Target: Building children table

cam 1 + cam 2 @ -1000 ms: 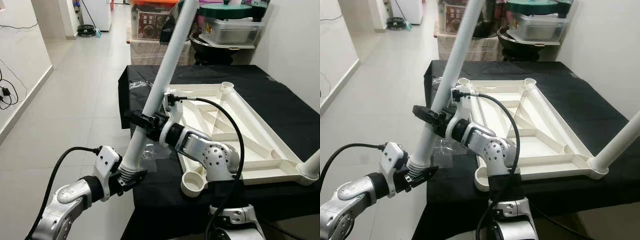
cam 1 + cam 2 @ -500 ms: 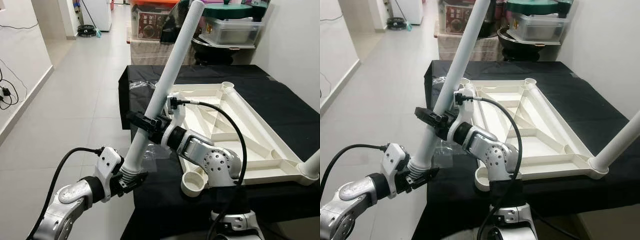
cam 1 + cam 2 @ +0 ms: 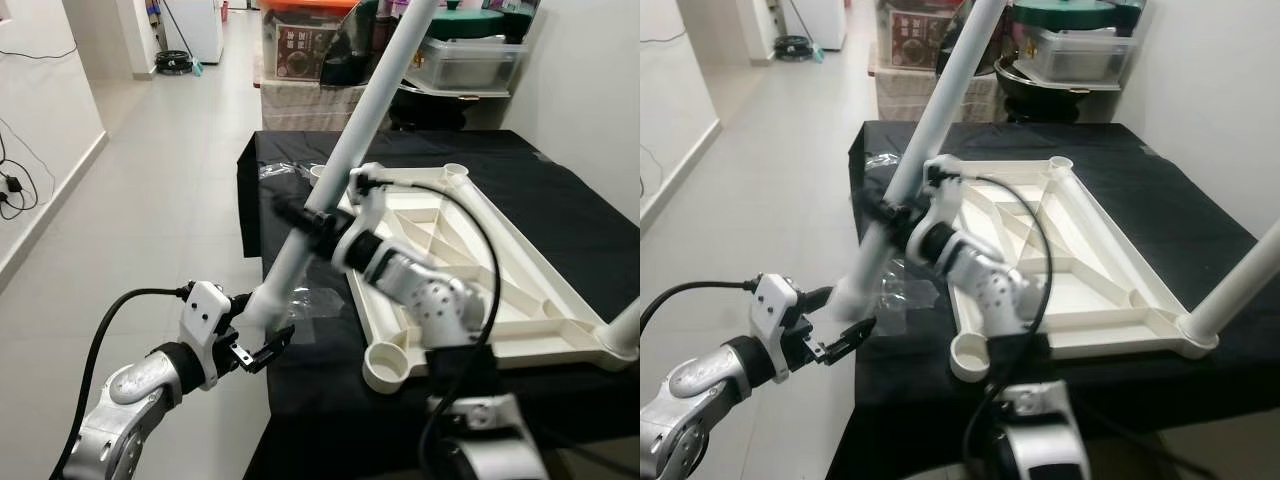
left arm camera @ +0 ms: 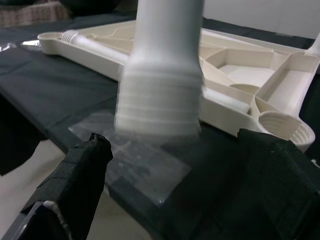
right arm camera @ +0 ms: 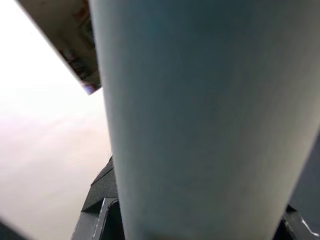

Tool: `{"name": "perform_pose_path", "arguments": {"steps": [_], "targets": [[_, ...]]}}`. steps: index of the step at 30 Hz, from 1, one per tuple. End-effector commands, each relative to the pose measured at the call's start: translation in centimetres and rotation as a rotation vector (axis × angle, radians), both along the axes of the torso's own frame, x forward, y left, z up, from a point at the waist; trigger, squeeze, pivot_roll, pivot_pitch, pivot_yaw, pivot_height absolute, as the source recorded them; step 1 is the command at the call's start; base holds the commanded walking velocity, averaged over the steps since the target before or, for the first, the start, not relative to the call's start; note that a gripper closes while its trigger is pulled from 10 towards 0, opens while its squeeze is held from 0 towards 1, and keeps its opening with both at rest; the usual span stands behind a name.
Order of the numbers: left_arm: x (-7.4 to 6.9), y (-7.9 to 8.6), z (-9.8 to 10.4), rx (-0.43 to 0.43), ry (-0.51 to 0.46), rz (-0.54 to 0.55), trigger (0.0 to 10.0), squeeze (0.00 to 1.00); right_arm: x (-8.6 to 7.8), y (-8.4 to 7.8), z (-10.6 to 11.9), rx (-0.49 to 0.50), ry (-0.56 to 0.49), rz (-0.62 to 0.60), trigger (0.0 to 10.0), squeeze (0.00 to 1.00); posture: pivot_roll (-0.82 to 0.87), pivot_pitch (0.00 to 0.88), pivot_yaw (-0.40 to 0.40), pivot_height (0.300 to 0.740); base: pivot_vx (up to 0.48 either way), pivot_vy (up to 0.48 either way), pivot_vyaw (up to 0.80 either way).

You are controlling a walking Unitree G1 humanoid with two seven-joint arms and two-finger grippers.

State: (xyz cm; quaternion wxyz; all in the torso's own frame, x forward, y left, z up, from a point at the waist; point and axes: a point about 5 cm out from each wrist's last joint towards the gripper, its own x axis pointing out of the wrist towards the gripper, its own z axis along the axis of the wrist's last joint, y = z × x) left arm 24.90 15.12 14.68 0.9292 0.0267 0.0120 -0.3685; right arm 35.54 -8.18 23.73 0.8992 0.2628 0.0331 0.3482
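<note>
While the right pincer (image 3: 318, 222) grips the tilted leg (image 3: 350, 150) mid-shaft, the left pincer (image 3: 258, 338) — low, outstretched — gapes wide.

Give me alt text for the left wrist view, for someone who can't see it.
The threaded end of a white table leg hangs between the open black fingers of the left gripper, untouched by them. Behind it, the upturned cream tabletop lies on a black cloth, with a screw socket at its near corner.

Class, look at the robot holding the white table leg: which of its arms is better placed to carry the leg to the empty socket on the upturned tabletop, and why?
Probably the right. The right gripper clamps the leg mid-shaft, while the left gripper is open below its threaded end. The empty socket is close.
</note>
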Motion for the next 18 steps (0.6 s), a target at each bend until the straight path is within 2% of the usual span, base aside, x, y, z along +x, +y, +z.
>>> {"name": "perform_pose_path", "arguments": {"steps": [1,2,4,5,9,13,17,18], "targets": [[-0.3,-0.2,-0.2,-0.024,0.009,0.004,10.0,1.00,0.5,-1.1,0.2,-0.011,-0.024,-0.049,0.0,0.00,0.12,0.000,-0.082,0.740,0.000,0.000,0.00],[-0.3,-0.1,-0.1,-0.025,-0.008,0.039,10.0,0.00,1.2,-2.4,0.5,-0.050,-0.051,-0.101,0.0,0.00,0.12,0.000,-0.084,0.740,0.000,0.000,0.00],[0.1,0.6,0.3,-0.033,-0.055,0.139,10.0,0.00,2.0,-4.3,1.1,-0.127,-0.103,-0.176,0.0,0.00,0.13,0.000,-0.090,0.740,0.000,0.000,0.00],[0.8,1.6,0.6,-0.041,-0.092,0.259,10.0,0.00,2.3,-5.3,1.5,-0.206,-0.153,-0.219,0.0,0.00,0.13,0.000,-0.094,0.740,0.000,0.000,0.00],[0.9,1.8,0.3,-0.042,-0.087,0.299,10.0,0.00,2.7,-6.3,1.8,-0.278,-0.189,-0.267,0.0,0.00,0.13,0.000,-0.093,0.740,0.000,0.000,0.00],[0.0,0.3,-1.0,-0.027,-0.037,0.271,10.0,0.00,2.8,-8.1,2.3,-0.263,-0.194,-0.315,0.0,0.00,0.12,0.000,-0.084,0.740,0.000,0.000,0.00],[-0.4,0.0,-1.9,-0.017,-0.001,0.287,10.0,0.00,2.5,-8.5,2.4,-0.273,-0.211,-0.300,0.0,0.00,0.12,0.000,-0.081,0.740,0.000,0.000,0.00],[-0.5,0.1,-2.4,-0.010,0.020,0.322,10.0,0.00,2.1,-8.4,2.1,-0.297,-0.244,-0.259,0.0,0.00,0.12,0.000,-0.080,0.740,0.000,0.000,0.00]]}}
